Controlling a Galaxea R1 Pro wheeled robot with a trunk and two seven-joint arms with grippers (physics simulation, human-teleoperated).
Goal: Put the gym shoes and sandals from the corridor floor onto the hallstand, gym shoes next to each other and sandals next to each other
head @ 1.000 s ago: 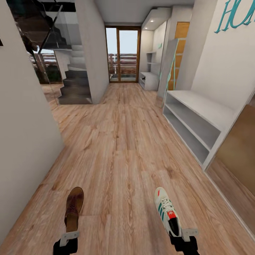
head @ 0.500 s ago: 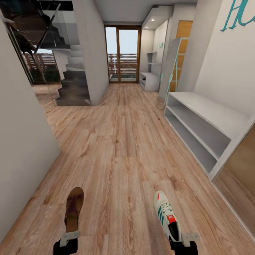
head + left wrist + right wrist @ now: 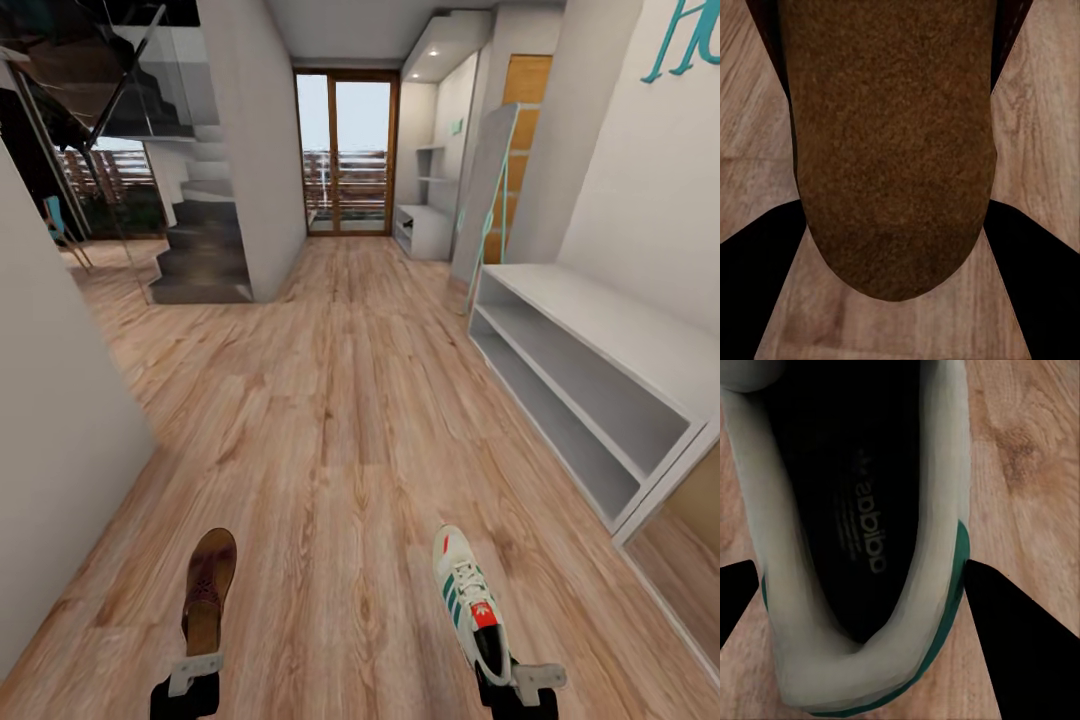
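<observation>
One brown sandal [image 3: 208,585] hangs over the corridor floor [image 3: 350,400] with my left gripper [image 3: 195,668] shut on its heel end. In the left wrist view the sandal [image 3: 892,150] sits between two dark fingers [image 3: 750,292]. One white gym shoe [image 3: 468,600] with green stripes is held at its heel by my right gripper [image 3: 525,685]. In the right wrist view the gym shoe [image 3: 937,547] opening shows, with a black finger [image 3: 1035,652] at its side. The pale hallstand [image 3: 620,335] stands ahead on the right, its top and two shelf slots bare.
A grey wall [image 3: 60,400] closes in on the left, and dark stairs [image 3: 200,250] rise beyond it. A glass door [image 3: 345,155] ends the corridor, with a white unit [image 3: 425,228] beside it. A teal-edged panel [image 3: 490,195] leans just past the hallstand.
The whole view has shifted: the camera has moved forward along the corridor, and the hallstand looks nearer and further right. Both grippers keep their holds and their places in the picture.
</observation>
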